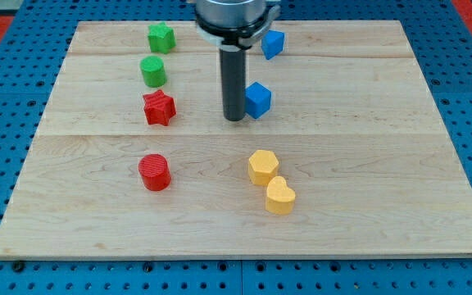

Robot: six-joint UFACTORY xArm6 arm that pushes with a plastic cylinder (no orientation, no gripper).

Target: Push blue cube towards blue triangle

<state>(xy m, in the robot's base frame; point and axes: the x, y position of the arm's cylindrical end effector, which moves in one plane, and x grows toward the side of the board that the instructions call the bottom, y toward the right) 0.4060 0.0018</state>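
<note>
Here, my tip (234, 118) is seen set down on the wooden counter (383, 164), just left of the blue cube (258, 100), touching it or nearly so. No fingers are fitted to the rod, so nothing is gripped. The blue triangle (272, 43) is found farther back, slightly right of the cube. A red star (159, 108) is noted well to the left.
</note>
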